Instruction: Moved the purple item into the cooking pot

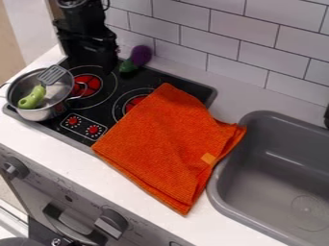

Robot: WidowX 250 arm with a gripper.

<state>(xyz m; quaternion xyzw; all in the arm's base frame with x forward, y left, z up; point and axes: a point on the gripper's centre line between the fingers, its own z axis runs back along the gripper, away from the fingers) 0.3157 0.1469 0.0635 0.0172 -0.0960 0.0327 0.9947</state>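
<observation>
Camera view: the eggplant (pixel 141 55) lies at the stove's (pixel 153 79) back edge, the claw (pixel 96 60) above the stove, likely for grasping; its opening or grip, I cannot tell. The pot (pixel 40 114) sits on the stove, presumably to receive it.

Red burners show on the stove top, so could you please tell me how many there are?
2: one red burner beside the pot, another partly covered by the orange cloth; more may be hidden beneath either.
</observation>
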